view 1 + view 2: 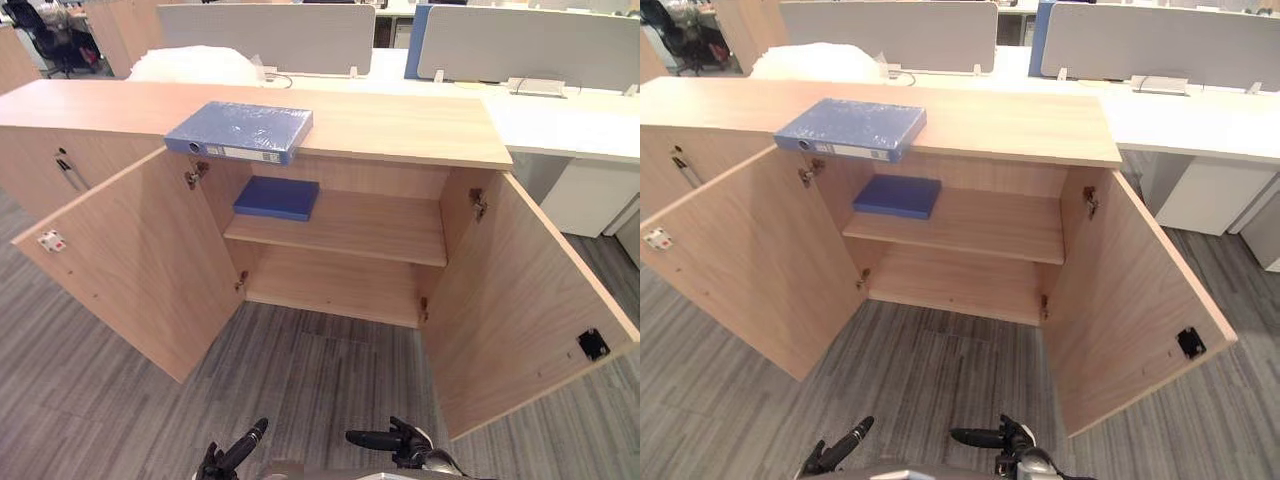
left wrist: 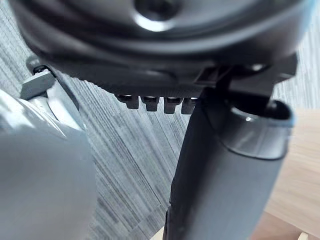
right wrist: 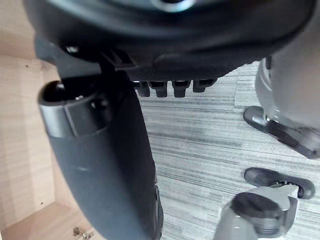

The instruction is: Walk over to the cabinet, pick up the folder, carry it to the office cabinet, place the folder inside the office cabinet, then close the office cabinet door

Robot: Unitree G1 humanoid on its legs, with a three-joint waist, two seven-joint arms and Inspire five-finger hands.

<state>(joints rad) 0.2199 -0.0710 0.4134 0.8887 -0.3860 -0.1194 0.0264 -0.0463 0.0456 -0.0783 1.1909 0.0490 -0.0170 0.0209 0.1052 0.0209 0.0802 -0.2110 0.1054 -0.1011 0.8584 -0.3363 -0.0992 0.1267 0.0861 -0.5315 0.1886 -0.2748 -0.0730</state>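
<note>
Blue folder (image 1: 240, 131) on cabinet (image 1: 400, 125) top, 11 o'clock.
Fingers relaxed, holding nothing: left hand (image 1: 232, 456), right hand (image 1: 392, 439), 6 o'clock.

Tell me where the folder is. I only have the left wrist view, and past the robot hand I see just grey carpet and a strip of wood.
Observer: A blue box folder lies flat on top of the cabinet, above its left door.
Operator: Is the cabinet open?
Observer: Yes. The left door and the right door both stand wide open.
Operator: Anything inside?
Observer: A flat blue folder lies on the upper shelf, at its left end.
</note>
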